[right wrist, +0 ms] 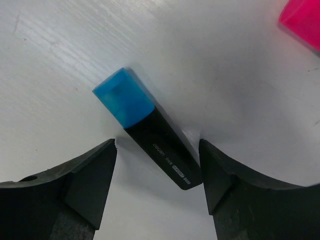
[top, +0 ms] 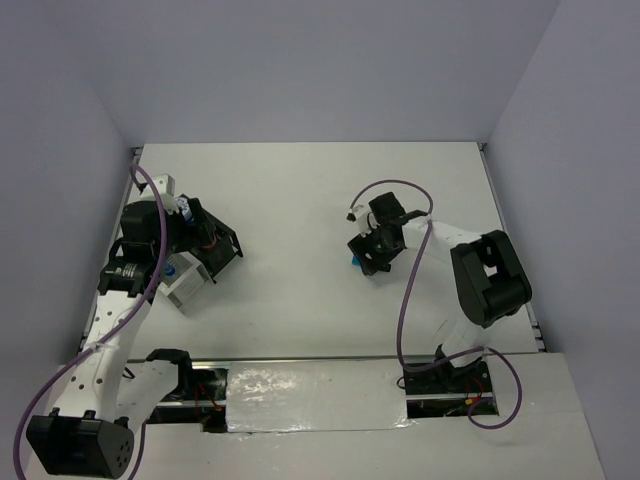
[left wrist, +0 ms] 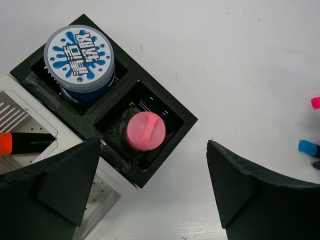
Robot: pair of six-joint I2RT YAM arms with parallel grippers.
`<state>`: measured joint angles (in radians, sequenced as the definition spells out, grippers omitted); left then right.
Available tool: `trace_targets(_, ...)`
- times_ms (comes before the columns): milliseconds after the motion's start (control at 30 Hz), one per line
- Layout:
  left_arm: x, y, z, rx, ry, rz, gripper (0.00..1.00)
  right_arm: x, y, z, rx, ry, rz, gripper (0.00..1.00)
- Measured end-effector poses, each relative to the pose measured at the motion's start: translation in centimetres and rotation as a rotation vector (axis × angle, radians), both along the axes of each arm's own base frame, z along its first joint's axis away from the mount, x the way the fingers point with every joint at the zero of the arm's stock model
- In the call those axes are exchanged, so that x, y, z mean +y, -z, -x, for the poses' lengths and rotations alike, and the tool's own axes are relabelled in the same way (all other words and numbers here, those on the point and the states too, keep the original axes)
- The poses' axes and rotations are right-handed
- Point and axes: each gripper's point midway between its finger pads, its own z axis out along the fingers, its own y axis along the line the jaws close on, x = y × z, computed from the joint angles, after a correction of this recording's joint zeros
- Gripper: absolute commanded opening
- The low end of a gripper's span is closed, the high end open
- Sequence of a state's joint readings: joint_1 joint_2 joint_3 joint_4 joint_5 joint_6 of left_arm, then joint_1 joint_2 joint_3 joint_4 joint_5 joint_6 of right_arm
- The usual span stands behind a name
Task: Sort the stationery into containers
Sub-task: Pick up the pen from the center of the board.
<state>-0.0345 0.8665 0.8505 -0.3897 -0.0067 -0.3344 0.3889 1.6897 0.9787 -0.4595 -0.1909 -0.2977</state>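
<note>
The containers are a black box [left wrist: 172, 134] with two square compartments joined to a white-grey slotted box [left wrist: 20, 112]. One black compartment holds a round blue-white tub [left wrist: 79, 54], the other a pink cylinder [left wrist: 145, 131]. An orange-capped marker [left wrist: 25, 143] lies on the white-grey box. My left gripper [left wrist: 154, 150] hangs open above the organizer's corner, holding nothing. A black marker with a blue cap [right wrist: 150, 135] lies flat on the table, slanted between the fingers of my right gripper [right wrist: 157, 146]. Those jaws stand apart, the right fingertip [right wrist: 212, 165] close to the marker's tail end.
A pink cap [right wrist: 302, 15] lies just beyond the blue-capped marker; the left wrist view shows this pink cap [left wrist: 315, 102] and the blue cap [left wrist: 308, 147] far right. The organizer [top: 195, 265] sits at the table's left, my right gripper [top: 362, 258] right of centre. Walls enclose the table.
</note>
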Motion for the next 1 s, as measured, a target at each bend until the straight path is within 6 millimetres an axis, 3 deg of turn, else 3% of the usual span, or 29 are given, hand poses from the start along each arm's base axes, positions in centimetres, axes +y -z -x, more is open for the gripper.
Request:
trace_targets(100, -0.1, 0.0, 0.0, 0.0, 0.006, 0.0, 0.99, -0.3, 0.2, -0.4, -0.014, 0.014, 0.043, 0.58)
trace_targets(200, 0.0, 0.0, 0.0, -0.002, 0.011, -0.011, 0.99, -0.4, 0.3, -0.5, -0.032, 0.031, 0.086, 0.52)
trace_targets(333, 0.0, 0.0, 0.0, -0.002, 0.013, -0.013, 0.99, 1.0, 0.4, 0.4, -0.041, 0.019, 0.113, 0.45)
trace_targets(400, -0.2, -0.1, 0.0, -0.003, 0.02, -0.008, 0.99, 1.8, 0.4, 0.8, -0.05, 0.007, 0.123, 0.31)
trace_targets(500, -0.9, -0.5, 0.2, -0.018, 0.054, 0.012, 0.99, 2.7, 0.4, 1.4, -0.052, 0.001, 0.127, 0.0)
trace_targets(733, -4.3, -2.8, 0.5, -0.1, 0.197, 0.147, 0.99, 3.4, 0.2, 1.7, -0.046, 0.041, 0.093, 0.0)
trace_targets(833, -6.3, -3.7, 0.9, -0.132, 0.274, 0.248, 0.99, 3.1, -0.5, 3.2, -0.043, 0.081, 0.051, 0.0)
trace_targets(900, -7.7, -4.4, 1.2, -0.145, 0.325, 0.333, 0.99, 3.6, -2.2, 3.7, -0.073, 0.12, -0.019, 0.0)
trace_targets(1000, -9.7, -4.9, 1.3, -0.144, 0.373, 0.451, 0.99, 6.1, -6.9, 3.1, -0.181, 0.169, -0.18, 0.0)
